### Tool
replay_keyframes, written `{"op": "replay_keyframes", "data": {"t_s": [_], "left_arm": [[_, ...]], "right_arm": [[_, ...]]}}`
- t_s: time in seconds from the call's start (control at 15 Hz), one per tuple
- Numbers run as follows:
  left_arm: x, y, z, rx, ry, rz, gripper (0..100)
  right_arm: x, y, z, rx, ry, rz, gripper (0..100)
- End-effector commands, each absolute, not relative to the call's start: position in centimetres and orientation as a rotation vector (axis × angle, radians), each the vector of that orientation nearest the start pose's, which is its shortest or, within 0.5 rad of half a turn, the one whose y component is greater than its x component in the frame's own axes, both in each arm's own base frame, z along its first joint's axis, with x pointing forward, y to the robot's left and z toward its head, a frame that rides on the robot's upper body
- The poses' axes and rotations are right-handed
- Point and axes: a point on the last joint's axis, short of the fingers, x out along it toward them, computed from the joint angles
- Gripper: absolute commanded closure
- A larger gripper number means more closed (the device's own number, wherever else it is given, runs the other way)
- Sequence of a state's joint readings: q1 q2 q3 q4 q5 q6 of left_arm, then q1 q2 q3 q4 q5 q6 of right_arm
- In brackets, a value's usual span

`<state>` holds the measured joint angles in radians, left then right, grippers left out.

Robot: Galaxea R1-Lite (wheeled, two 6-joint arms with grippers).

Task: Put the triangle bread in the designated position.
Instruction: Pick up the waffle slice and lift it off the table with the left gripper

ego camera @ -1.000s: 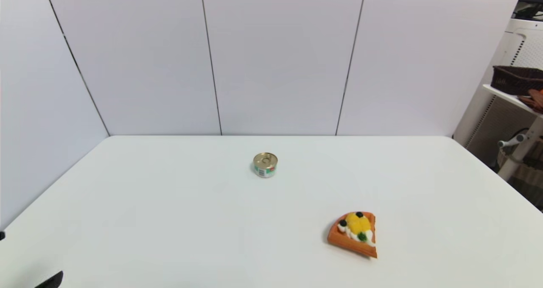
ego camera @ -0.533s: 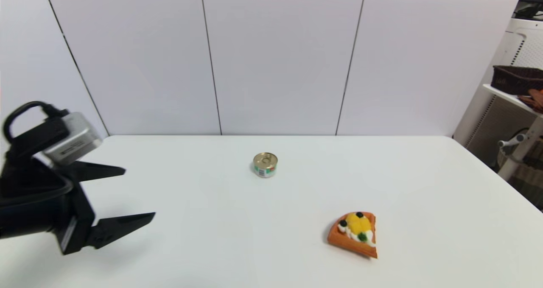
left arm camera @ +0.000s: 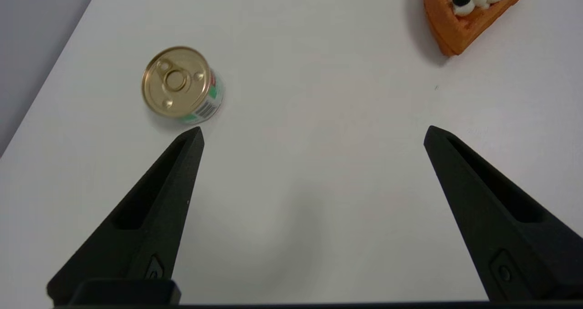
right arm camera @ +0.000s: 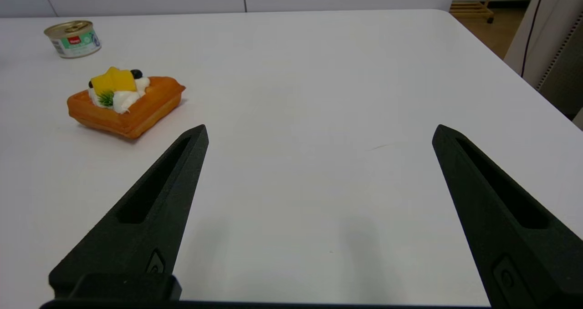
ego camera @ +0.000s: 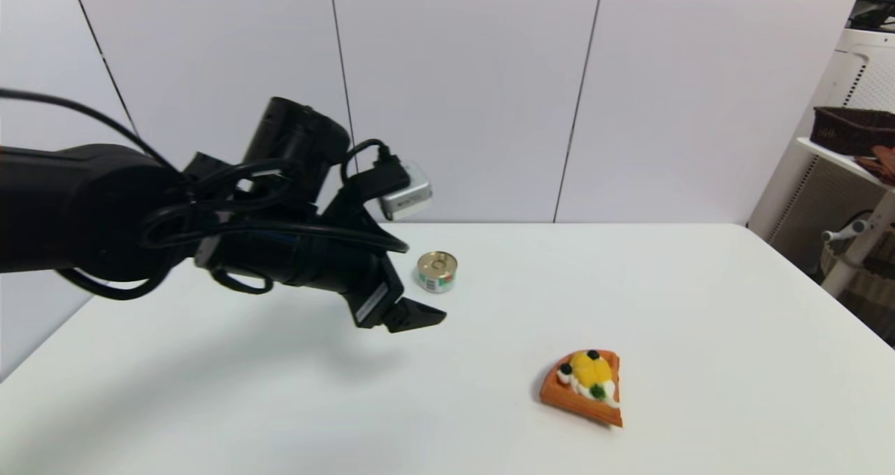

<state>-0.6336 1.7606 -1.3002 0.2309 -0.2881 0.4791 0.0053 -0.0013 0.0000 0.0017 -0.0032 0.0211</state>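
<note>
Nearest the robot, low at the table's right front and out of the head view, the right gripper (right arm camera: pixel 319 131) sits with its fingers spread wide and empty. Ahead of it and off to its left lies the triangle bread (ego camera: pixel 582 386), flat on the white table (ego camera: pixel 699 307), toppings up, resting on the right half of the surface toward the front. Its straight edge appears to run roughly front to back, with the rounded crust toward the robot's left, though the angle is hard to fix. Farther out, the left gripper (ego camera: pixel 412 282) hangs above mid-table, jaws wide apart and holding nothing, just beside the tin can (ego camera: pixel 437 271). From those fingers the bread lies well apart, rightward and nearer the robot, so the right gripper looks closer.
</note>
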Motion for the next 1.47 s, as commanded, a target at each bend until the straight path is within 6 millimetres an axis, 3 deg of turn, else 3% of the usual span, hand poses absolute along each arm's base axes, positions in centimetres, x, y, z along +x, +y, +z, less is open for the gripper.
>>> {"op": "replay_keyframes", "data": {"t_s": [0.07, 0.8, 1.47], "left_arm": [[27.7, -25.3, 19.3, 0.586, 0.502, -1.137, 0], [27.3, -31.7, 17.7, 0.600, 0.415, -1.248, 0], [23.8, -35.2, 18.3, 0.491, 0.432, -1.312, 0]], "right_arm": [[-2.3, 0.0, 7.5, 0.021, 0.002, 0.003, 0], [-2.3, 0.0, 7.5, 0.021, 0.002, 0.003, 0], [-2.3, 0.0, 7.5, 0.021, 0.002, 0.003, 0]]}}
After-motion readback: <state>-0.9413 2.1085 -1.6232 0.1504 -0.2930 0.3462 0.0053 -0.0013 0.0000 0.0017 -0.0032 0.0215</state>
